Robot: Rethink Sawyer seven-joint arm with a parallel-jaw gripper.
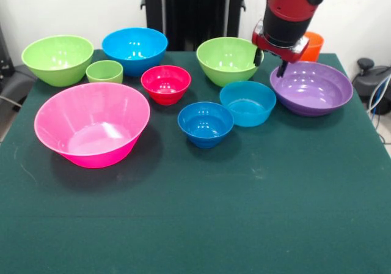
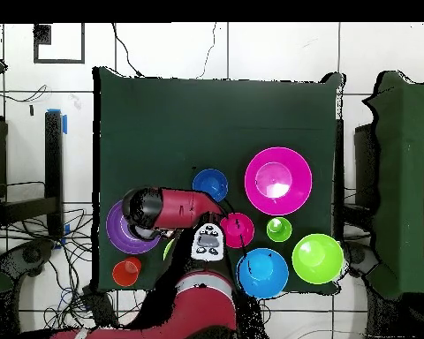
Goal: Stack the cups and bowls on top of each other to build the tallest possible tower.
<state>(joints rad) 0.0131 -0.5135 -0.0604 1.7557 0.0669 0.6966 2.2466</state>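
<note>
Huge pink bowl [image 1: 91, 124] nearest; hand [image 1: 269, 63] over purple bowl's [image 1: 311, 88] far rim, fingers parted, empty.

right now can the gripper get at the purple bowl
Probably yes. The gripper hangs just over the purple bowl's far left rim, the bowl is empty, and nothing lies between them. The teal bowl sits close beside it but apart.
</note>
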